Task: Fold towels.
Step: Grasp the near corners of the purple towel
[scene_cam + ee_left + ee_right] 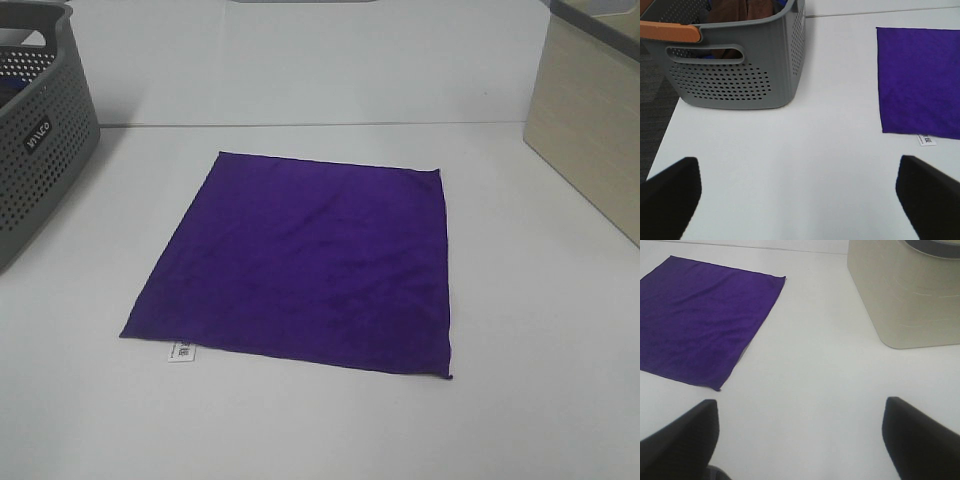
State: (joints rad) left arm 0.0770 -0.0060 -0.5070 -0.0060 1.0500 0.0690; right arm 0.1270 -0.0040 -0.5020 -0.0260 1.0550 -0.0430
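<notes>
A deep purple towel (305, 260) lies flat and unfolded in the middle of the white table, with a small white label (181, 351) at its near left edge. It also shows in the left wrist view (920, 80) with the label (926, 140), and in the right wrist view (700, 320). My left gripper (797, 200) is open and empty, over bare table to the left of the towel. My right gripper (800, 440) is open and empty, over bare table to the right of the towel. Neither gripper shows in the exterior view.
A grey perforated basket (35, 120) stands at the far left of the table; in the left wrist view (740, 65) it holds cloths and has an orange handle. A beige bin (590, 130) stands at the far right, also in the right wrist view (910, 295).
</notes>
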